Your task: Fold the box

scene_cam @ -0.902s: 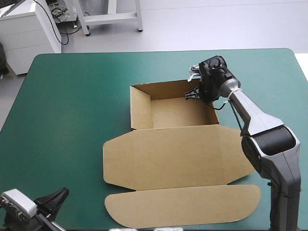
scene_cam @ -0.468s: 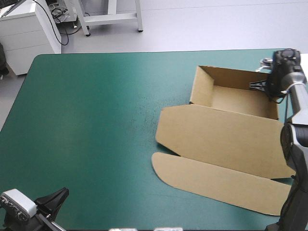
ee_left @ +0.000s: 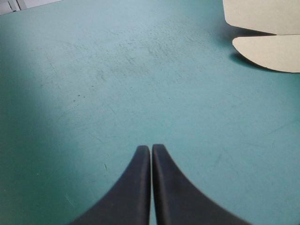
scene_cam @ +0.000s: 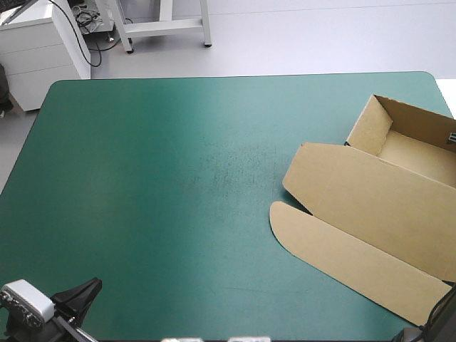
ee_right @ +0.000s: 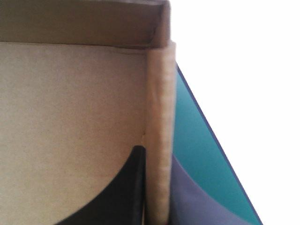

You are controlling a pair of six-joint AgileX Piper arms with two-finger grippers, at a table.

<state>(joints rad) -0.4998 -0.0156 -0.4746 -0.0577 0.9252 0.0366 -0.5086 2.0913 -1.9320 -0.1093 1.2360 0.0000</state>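
The brown box (scene_cam: pixel 370 199) lies at the table's right side as an open tray with raised walls, its lid (scene_cam: pixel 356 246) flat and reaching toward the front. In the right wrist view my right gripper (ee_right: pixel 157 154) is shut on the tray's side wall (ee_right: pixel 159 103), one black finger (ee_right: pixel 133 187) inside and the other outside. The right arm is almost wholly outside the high view. My left gripper (ee_left: pixel 151 149) is shut and holds nothing, low over the bare teal-green cover (ee_left: pixel 117 93) near the front left corner, far from the box; the lid's rounded flap (ee_left: pixel 269 52) shows ahead of it.
The box's held wall stands close to the table's right edge (ee_right: pixel 211 140), with pale floor beyond. Part of the box runs past the high view's right side. A broad stretch of teal-green cover (scene_cam: pixel 157 178) lies left of the box.
My right gripper has dragged the box from the table's middle to its far right side, turning it slightly. The right arm has left the high view. The left arm has not moved.
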